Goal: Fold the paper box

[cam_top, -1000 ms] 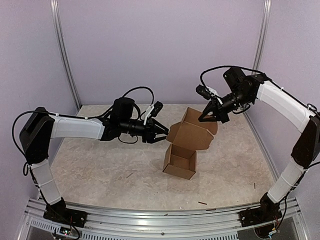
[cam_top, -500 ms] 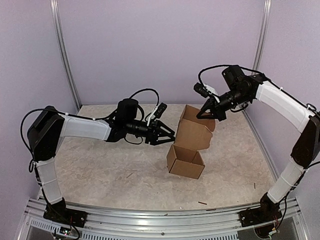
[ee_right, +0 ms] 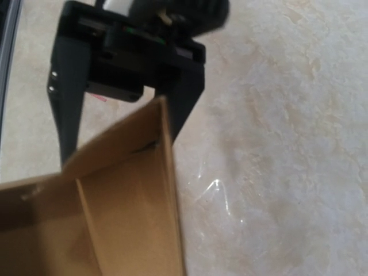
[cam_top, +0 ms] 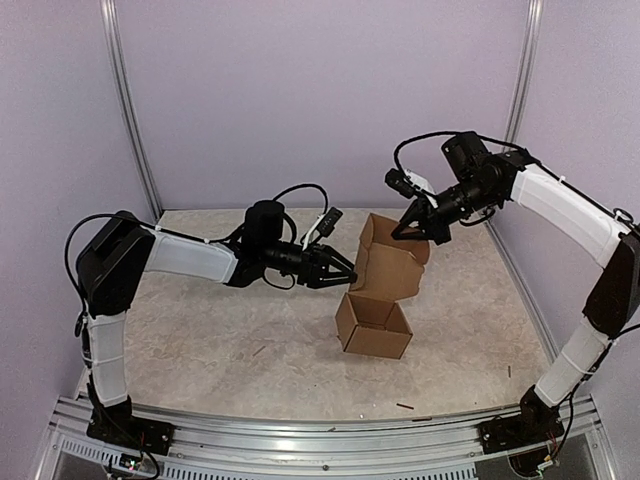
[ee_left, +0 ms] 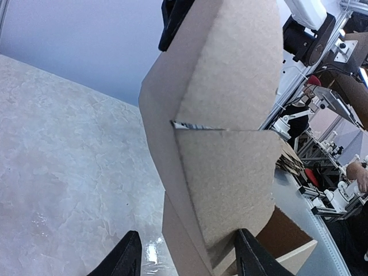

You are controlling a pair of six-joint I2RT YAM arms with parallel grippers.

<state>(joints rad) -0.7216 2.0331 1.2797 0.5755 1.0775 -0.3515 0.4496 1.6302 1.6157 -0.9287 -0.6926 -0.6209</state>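
Note:
The paper box (cam_top: 375, 325), plain brown cardboard, stands open-topped on the table with its lid panel (cam_top: 392, 265) raised upright behind it. My right gripper (cam_top: 406, 233) is shut on the lid's top edge; its fingers are out of the right wrist view, which shows the box's inner wall (ee_right: 126, 218). My left gripper (cam_top: 347, 276) is open at the lid's left edge. In the left wrist view the lid's lower corner (ee_left: 224, 190) reaches between the spread fingers (ee_left: 130, 256), close to the right one and apart from the left one.
Tiny dark scraps (cam_top: 404, 406) lie on the marbled table near the front, another scrap (cam_top: 259, 350) left of the box. Metal rail (cam_top: 300, 440) runs along the near edge. Purple walls and upright posts (cam_top: 128, 110) close in the back and sides.
My left arm has reached right until its gripper straddles the lid's edge. The box base swung round and moved slightly right. The right gripper shifted a little left, still holding the lid.

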